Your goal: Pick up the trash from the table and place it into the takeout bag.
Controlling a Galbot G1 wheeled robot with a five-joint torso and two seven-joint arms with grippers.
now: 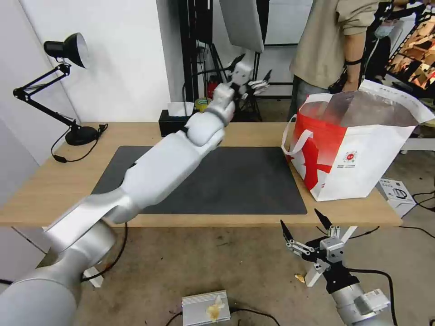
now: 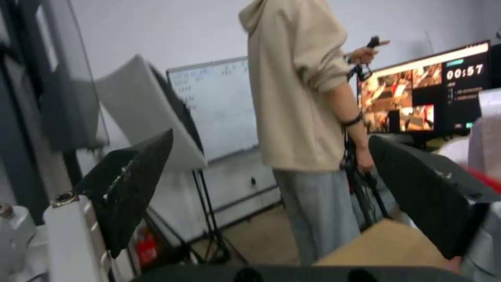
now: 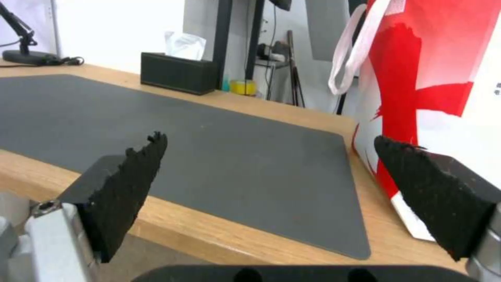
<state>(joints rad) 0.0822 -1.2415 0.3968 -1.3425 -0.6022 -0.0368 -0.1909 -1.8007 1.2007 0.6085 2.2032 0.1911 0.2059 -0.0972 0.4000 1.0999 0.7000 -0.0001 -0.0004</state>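
The left hand (image 1: 260, 81) was stretched out past the far edge of the tabletop (image 1: 50, 185), fingers spread and empty. The right hand (image 1: 306, 226) was held in front of the near edge, fingers spread and empty. The takeout bag (image 1: 358, 154) stood open at the right end, beside the mat.

The left arm reaches far across the table (image 1: 54, 181), its gripper (image 1: 260, 81) raised beyond the far edge with fingers apart. The right gripper (image 1: 304, 225) is held in front of the near edge at the right, fingers spread. The bag (image 1: 362, 158) stands open at the table's right end, beside the mat (image 1: 244, 181). A lamp (image 1: 68, 50) stands far left, a tissue box (image 1: 174, 120) at the far edge.
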